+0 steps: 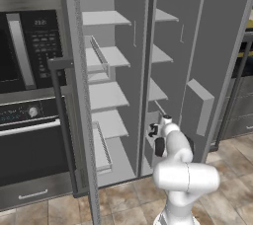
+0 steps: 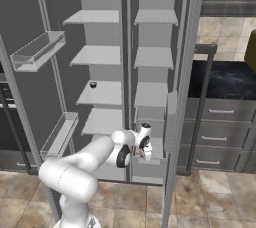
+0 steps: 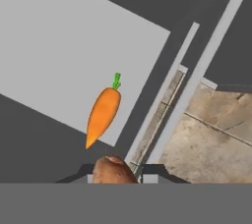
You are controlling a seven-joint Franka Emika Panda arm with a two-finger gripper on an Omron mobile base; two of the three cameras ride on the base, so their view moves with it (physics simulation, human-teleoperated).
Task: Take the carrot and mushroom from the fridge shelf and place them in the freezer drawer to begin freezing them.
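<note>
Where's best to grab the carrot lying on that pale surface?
Take the carrot across its thick body just below the green top, jaws spanning its width, coming straight down: it lies flat and tapers to a thin tip. The gripper holds a brown piece now.

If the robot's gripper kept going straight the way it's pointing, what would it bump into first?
Probably the carrot, lying on the pale-grey floor of the freezer drawer just ahead. The gripper is shut on a brown mushroom. Depth is hard to judge.
</note>
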